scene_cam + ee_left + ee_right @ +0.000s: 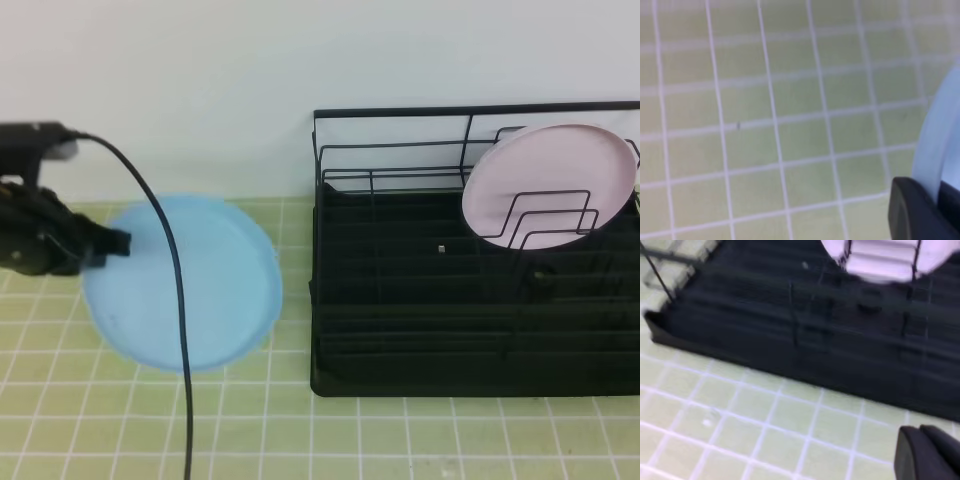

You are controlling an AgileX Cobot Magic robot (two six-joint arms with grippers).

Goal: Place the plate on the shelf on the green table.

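We see the left gripper (pixel 118 242) clamped on the blue plate's (pixel 210 285) rim; the right gripper (pixel 927 452) is closed, empty

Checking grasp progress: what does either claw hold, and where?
The left claw grips the round light blue plastic plate by its left rim; right claw holds nothing.

Plate (pixel 190 285) lying left of the shelf (pixel 470 330) on the counter (pixel 400 435)

The left gripper (pixel 118 242) is sitting at the plate's left edge, its cable (pixel 180 330) crossing in front; a second plate (pixel 550 185) is standing in the shelf's right rear dividers, leaning back
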